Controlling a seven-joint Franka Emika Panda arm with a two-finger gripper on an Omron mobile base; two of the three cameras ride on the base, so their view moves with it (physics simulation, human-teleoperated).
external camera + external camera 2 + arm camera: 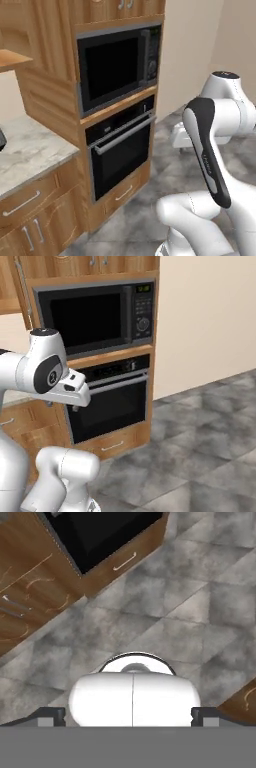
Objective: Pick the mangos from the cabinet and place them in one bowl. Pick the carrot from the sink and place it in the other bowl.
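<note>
The jaws are spread wide and empty, pointed down at the grey tiled floor point(165, 612). Beyond them an oven point(95, 532) and its drawer point(125, 561) are seen; no mango, carrot or bowl can be made out.

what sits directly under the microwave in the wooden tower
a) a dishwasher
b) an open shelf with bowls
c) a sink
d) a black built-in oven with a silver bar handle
d, the microwave sits above a black oven with a long silver handle, and a small drawer sits beneath the oven.
</note>
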